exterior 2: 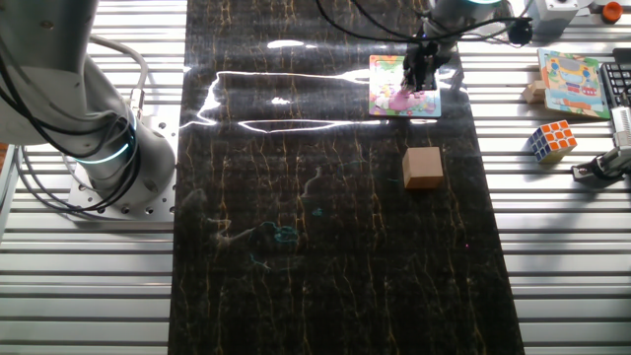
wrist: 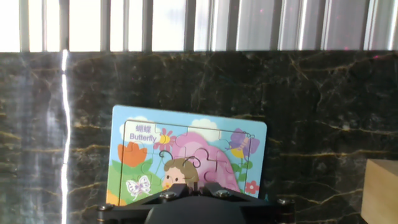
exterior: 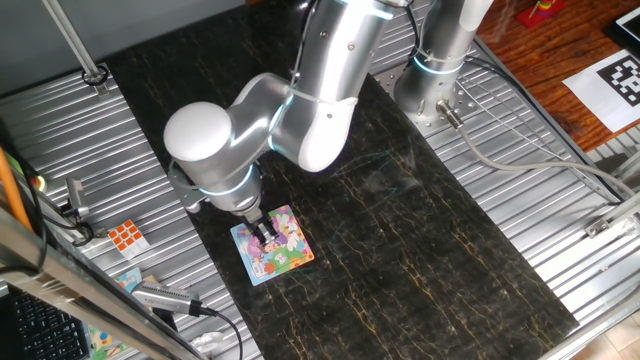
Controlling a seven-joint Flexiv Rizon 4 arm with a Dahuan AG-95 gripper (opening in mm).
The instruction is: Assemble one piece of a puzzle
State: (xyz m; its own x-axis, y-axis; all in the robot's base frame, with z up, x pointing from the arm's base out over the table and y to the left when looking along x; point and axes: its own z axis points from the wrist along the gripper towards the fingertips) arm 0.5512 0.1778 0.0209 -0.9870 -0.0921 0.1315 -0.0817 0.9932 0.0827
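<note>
I see the dark marble-patterned mat [exterior 2: 335, 197] running down the middle of the ribbed metal table [exterior 2: 562, 276], and I'll place everything else against that mat. The silver arm [exterior: 300, 110] reaches over the mat from its base [exterior 2: 118, 158], which is bolted just off one long edge. The puzzle [wrist: 186, 155] lies flat on the mat near the other long edge; in the hand view I can read "Butterfly" on its light blue border, with pink, yellow and green cartoon shapes inside. The gripper [exterior: 263, 233] stands straight down over the puzzle, its dark fingers [exterior 2: 422, 67] reaching to the board's surface. I cannot tell how far apart the fingers stand, nor whether the piece is between them: the hand view shows only the black gripper body at the bottom edge, covering the lower middle of the picture. A tan wooden cube [exterior 2: 423, 167] sits on the mat, near the puzzle but apart from it. Off the mat, on the ribbed metal, sits a small twisty cube [exterior 2: 552, 140], and beyond it a second colourful picture board [exterior 2: 570, 84].
</note>
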